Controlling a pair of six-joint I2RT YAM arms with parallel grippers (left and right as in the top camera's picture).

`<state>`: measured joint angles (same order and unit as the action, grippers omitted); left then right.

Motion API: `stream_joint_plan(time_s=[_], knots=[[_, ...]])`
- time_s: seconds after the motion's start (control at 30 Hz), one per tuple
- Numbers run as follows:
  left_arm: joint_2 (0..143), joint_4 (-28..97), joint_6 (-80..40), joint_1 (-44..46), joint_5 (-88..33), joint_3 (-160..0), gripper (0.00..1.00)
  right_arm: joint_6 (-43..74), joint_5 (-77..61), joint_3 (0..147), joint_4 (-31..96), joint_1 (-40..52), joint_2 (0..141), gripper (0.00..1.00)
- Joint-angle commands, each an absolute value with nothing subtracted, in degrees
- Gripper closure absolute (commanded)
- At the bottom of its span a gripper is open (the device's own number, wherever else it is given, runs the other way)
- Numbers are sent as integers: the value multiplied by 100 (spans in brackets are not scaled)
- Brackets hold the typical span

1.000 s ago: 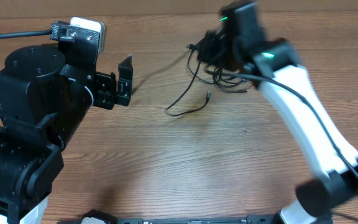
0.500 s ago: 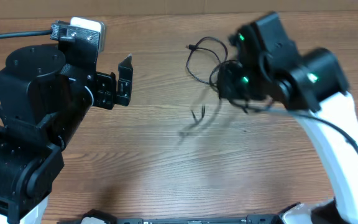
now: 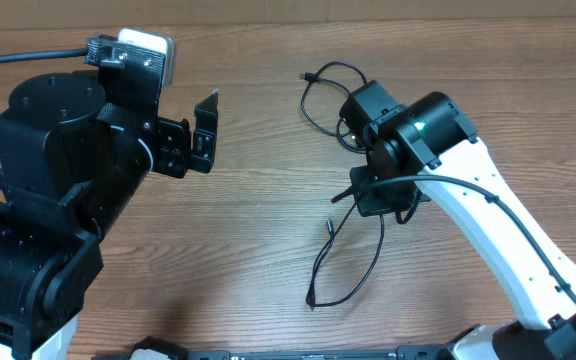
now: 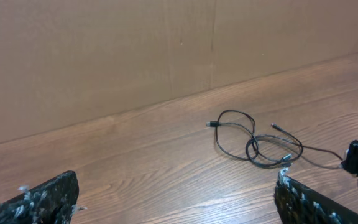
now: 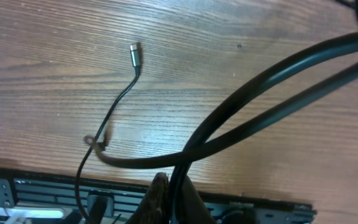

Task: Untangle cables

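Observation:
Thin black cables lie on the wooden table. One loop [image 3: 320,98] with a small plug stays at the back, and it shows as a loose tangle [image 4: 253,140] in the left wrist view. My right gripper [image 3: 370,196] is shut on another cable [image 3: 353,275], which trails toward the front edge in a long loop. In the right wrist view the fingertips [image 5: 161,194] pinch that cable [image 5: 260,93], and its plug end [image 5: 135,51] lies on the wood. My left gripper [image 3: 206,132] hovers open at the left, far from the cables, with nothing between its fingers [image 4: 48,199].
A brown cardboard wall [image 4: 166,50] rises behind the table's far edge. A black rail [image 5: 48,193] runs along the front edge. The bulky left arm [image 3: 58,200] fills the left side. The right arm's white link [image 3: 498,240] crosses the right side.
My right gripper has swung from the back toward the front, dragging one cable out of the pile. That cable now trails to the front edge. The left arm has barely moved.

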<state>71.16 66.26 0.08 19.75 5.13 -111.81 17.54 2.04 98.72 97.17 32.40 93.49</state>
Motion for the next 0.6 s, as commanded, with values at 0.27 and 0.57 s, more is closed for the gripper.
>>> stream_joint_plan(time_s=[0.27,0.57], knots=[[7424,6622,-40,1951,-58,-11229,0,893,340,12195,9240,3251,9015,96],[8160,6628,1315,1951,-2668,-11229,0,585,336,13939,9378,3170,9006,96]])
